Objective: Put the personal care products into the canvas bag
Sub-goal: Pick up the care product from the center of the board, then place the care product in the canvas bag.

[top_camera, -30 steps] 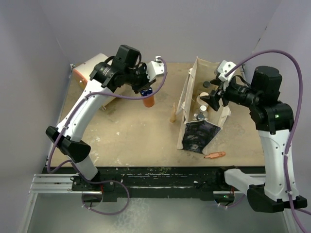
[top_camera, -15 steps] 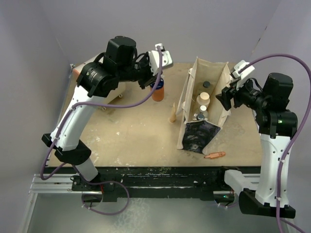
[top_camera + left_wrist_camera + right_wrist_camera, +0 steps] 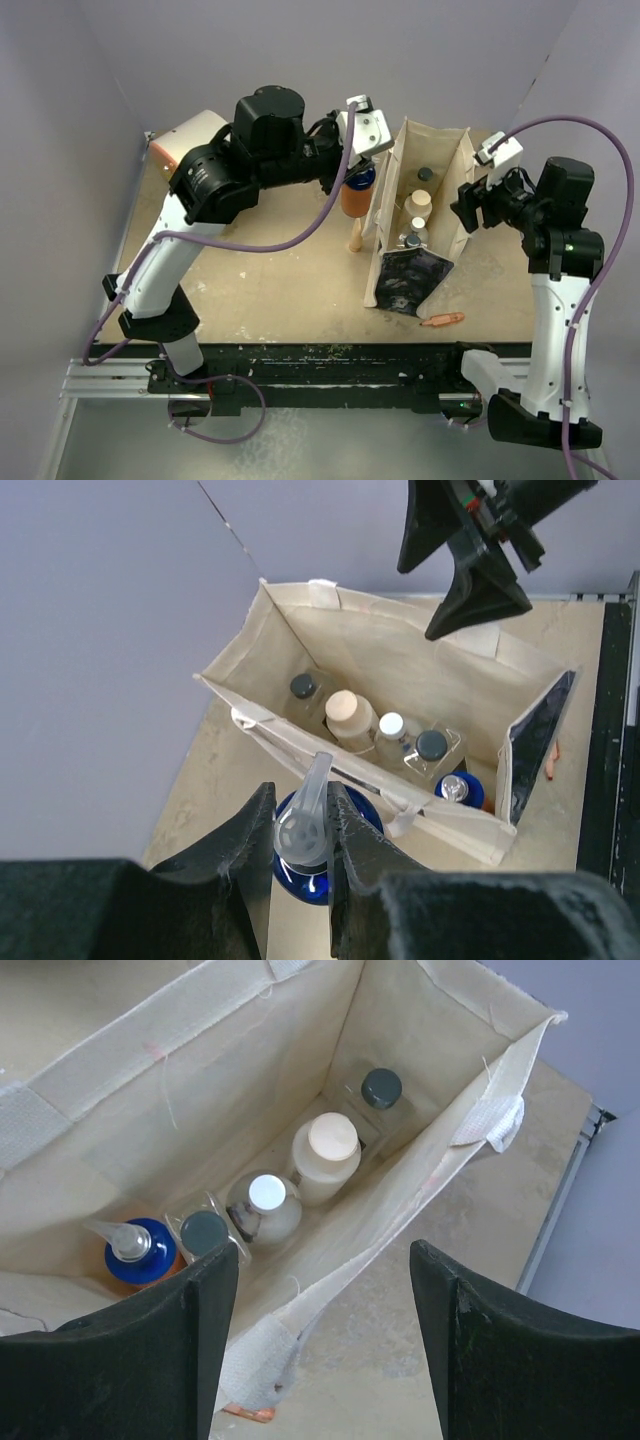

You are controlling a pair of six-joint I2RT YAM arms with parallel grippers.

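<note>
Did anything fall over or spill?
Not really. The bottles in the canvas bag all stand upright, and nothing is spilled. Only a small orange stick lies flat on the table beside the bag.

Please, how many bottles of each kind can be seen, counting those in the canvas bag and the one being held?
Orange bottles with blue caps: 2
Clear bottles with black caps: 2
Silver bottle with white cap: 1
Cream-white bottle: 1
Total: 6
</note>
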